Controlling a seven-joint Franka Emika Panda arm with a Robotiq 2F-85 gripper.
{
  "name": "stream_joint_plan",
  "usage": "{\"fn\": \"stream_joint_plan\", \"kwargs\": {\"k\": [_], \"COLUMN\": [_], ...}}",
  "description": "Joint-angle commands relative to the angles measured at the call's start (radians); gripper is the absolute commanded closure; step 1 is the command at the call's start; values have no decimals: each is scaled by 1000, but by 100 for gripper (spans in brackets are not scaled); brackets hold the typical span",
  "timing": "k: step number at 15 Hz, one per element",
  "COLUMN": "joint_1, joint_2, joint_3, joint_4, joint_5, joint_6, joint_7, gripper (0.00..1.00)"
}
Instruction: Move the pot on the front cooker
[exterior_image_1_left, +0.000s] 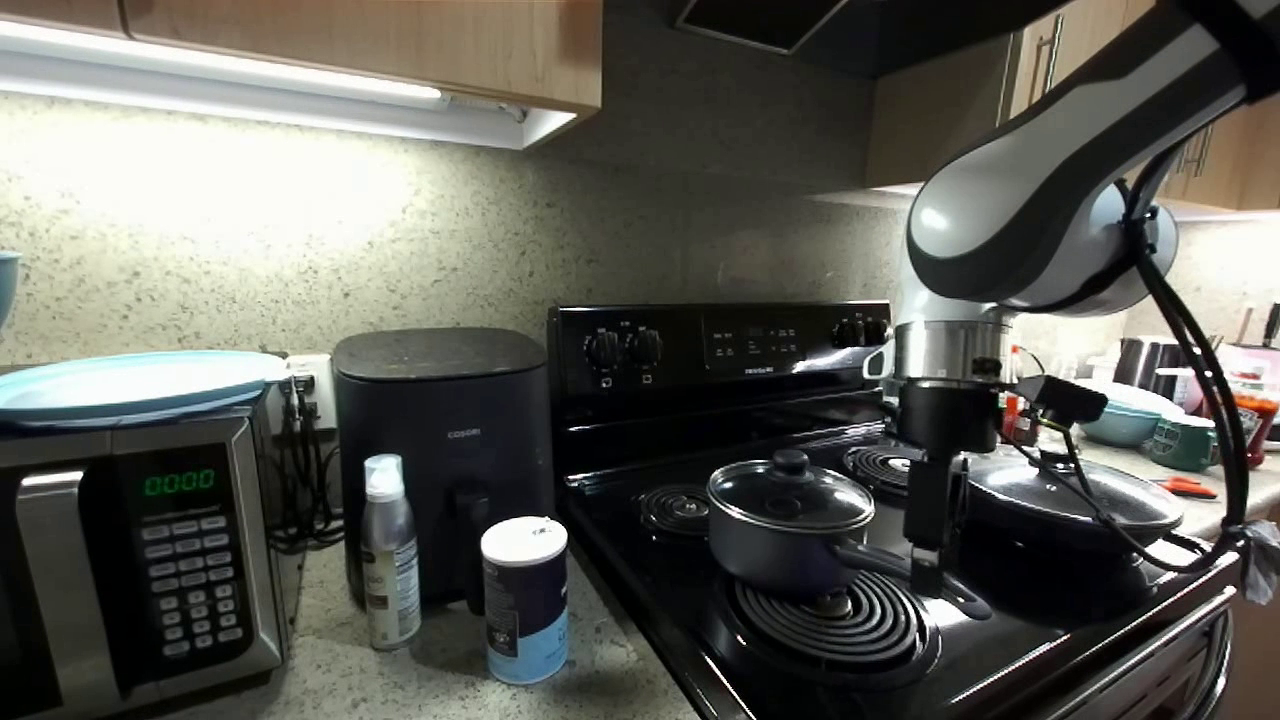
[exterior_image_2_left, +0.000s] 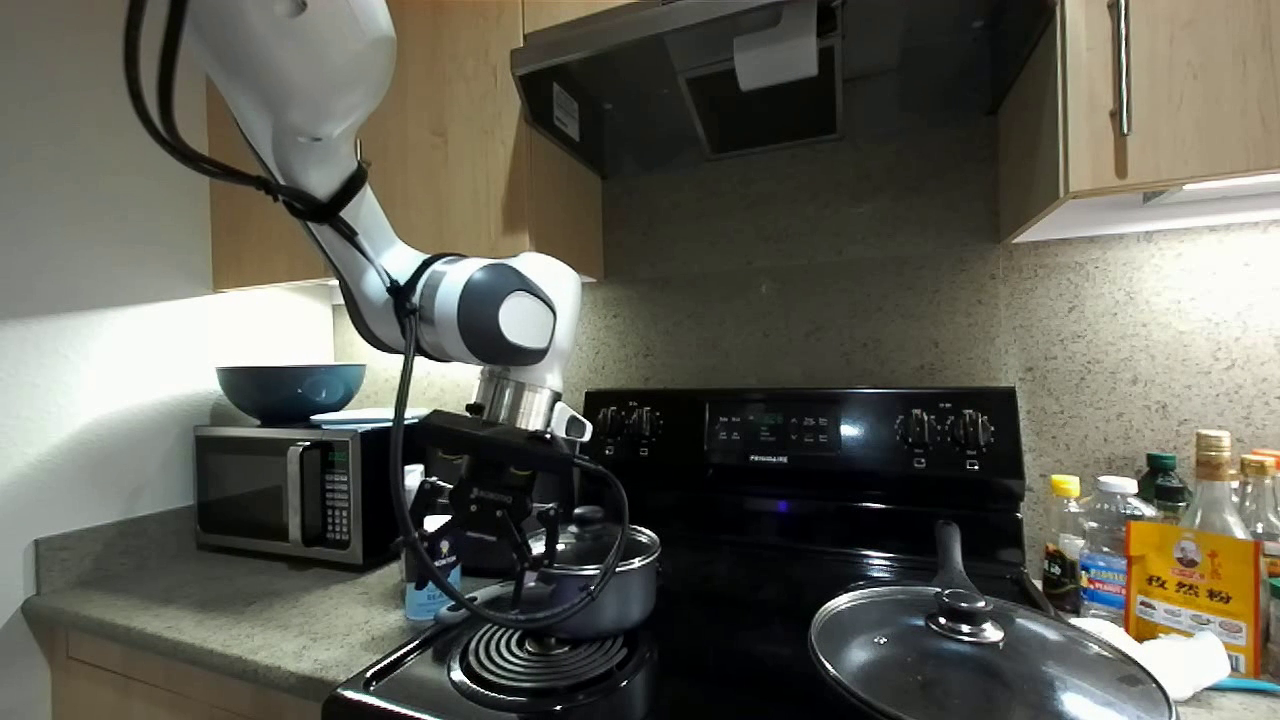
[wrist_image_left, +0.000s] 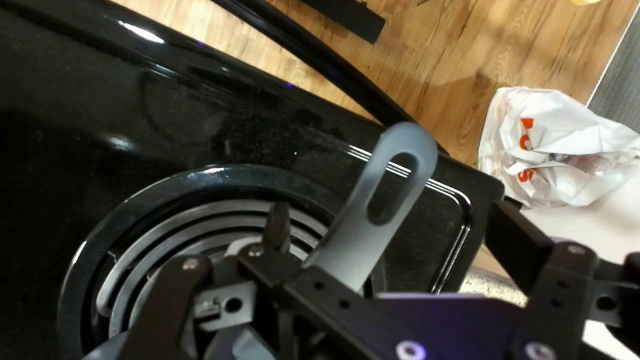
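Note:
The pot (exterior_image_1_left: 775, 545), small and dark with a domed glass lid and black knob, stands upright, its base overlapping the back part of the front cooker (exterior_image_1_left: 860, 630) in both exterior views. Most of that coil (exterior_image_2_left: 545, 660) lies bare in front of it. The pot's long handle (wrist_image_left: 350, 250) points toward the stove's front edge. In the wrist view my gripper (wrist_image_left: 399, 236) is wide open around the handle, which runs much nearer the left finger (wrist_image_left: 277, 227) than the right; I cannot tell whether it touches. My gripper's own parts hide most of the pot there.
A wider lidded pan (exterior_image_2_left: 980, 660) occupies the stove's far side. Two back coils show, one bare coil (exterior_image_1_left: 680, 508) just behind the pot. Beside the stove stand a round canister (exterior_image_1_left: 525, 600), a spray bottle (exterior_image_1_left: 390, 560) and an air fryer (exterior_image_1_left: 440, 450). Cables hang off the arm.

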Motion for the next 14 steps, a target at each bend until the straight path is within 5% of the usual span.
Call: {"fn": "stream_joint_plan", "kwargs": {"k": [1, 14], "joint_1": [-1, -6], "joint_2": [4, 35], "joint_3": [1, -1], "joint_4": [1, 15], "joint_5": [0, -13], "joint_6": [9, 3], "joint_7": [10, 24], "gripper": [0, 0]}}
